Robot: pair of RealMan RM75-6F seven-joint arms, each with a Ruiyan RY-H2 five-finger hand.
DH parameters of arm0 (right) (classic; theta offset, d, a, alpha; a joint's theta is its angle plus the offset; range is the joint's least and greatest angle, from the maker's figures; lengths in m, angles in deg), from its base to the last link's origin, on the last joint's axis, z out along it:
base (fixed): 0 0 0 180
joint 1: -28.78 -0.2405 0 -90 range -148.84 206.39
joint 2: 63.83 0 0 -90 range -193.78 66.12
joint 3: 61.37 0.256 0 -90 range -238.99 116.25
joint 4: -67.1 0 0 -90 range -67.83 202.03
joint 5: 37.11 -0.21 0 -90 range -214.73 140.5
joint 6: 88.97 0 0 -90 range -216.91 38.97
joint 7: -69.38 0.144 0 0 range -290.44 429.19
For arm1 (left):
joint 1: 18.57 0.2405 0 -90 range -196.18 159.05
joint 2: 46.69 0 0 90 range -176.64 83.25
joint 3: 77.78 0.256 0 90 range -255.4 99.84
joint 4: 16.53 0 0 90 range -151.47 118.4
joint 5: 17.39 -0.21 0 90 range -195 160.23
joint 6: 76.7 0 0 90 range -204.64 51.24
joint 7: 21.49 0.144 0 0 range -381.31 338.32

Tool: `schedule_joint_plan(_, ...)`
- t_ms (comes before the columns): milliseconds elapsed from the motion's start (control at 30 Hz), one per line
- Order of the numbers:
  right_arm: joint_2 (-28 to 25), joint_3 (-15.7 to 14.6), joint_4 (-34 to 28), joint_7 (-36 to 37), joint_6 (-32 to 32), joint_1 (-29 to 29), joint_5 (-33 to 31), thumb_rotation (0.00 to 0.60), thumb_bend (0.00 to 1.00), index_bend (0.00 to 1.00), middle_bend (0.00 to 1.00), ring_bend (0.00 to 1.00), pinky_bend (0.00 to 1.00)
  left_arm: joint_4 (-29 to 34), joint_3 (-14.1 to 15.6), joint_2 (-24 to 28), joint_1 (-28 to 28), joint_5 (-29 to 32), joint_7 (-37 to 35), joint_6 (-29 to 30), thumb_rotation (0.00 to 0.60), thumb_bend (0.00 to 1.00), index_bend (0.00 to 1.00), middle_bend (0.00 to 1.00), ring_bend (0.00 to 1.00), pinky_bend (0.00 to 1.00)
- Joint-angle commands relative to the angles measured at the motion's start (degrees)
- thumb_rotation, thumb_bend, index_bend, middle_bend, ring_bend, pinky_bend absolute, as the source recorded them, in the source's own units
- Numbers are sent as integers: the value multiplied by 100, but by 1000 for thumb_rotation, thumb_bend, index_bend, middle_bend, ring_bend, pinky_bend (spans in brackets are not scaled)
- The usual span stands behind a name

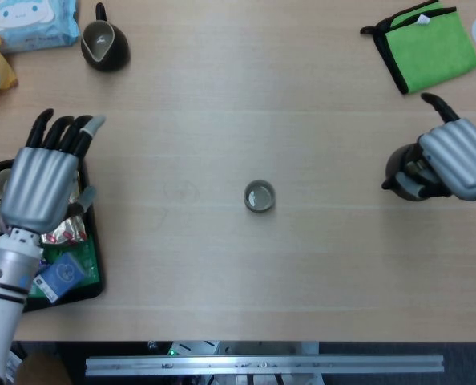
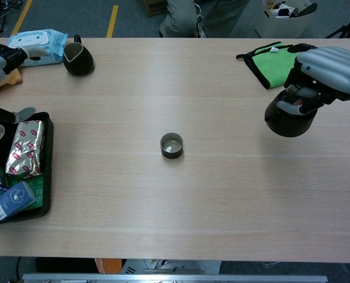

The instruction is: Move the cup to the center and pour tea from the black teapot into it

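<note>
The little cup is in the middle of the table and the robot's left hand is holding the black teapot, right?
Not quite. The cup is in the middle of the table, but it is the right hand that holds the black teapot, as the chest view shows. The left hand holds nothing; its fingers are spread above the black tray.

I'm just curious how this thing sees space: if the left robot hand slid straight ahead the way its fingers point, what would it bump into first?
Seen from the head view, the left robot hand points up the table. Bare wood lies ahead; the dark pitcher sits slightly off to the side, so it probably misses it. Height is unclear.
</note>
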Motion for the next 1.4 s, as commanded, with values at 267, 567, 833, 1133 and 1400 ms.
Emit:
schedule_joint_plan(267, 514, 149, -99, -486, 246, -349, -410, 558, 327, 1000, 955, 906, 4, 64, 222, 402, 558, -617, -331, 207, 600, 265, 98, 164, 134, 82)
schedule_joint_plan(567, 1173, 355, 28, -1007, 483, -784, -1120, 559, 327, 1000, 955, 906, 3, 146, 273, 593, 912, -992, -374, 256, 600, 265, 98, 164, 134, 82)
schedule_joint_plan(833, 1732, 477, 273, -1508, 609, -1209, -1744, 558, 327, 1000, 955, 906, 3, 197, 214, 699, 1120, -1202, -436, 255, 600, 265, 98, 164, 134, 81)
schedule_joint_plan(1133, 2147, 493, 487, -2173, 635, -1686, -2348, 559, 327, 1000, 955, 906, 23, 198, 121, 748, 1302, -1345, -524, 202, 600, 265, 98, 165, 134, 81)
schedule_joint_plan(1400, 2328, 560, 529, -2613, 637, -2116, -2825, 558, 327, 1000, 955, 906, 23, 218, 47, 783, 1452, -1486, -582, 197, 600, 265, 98, 164, 134, 82)
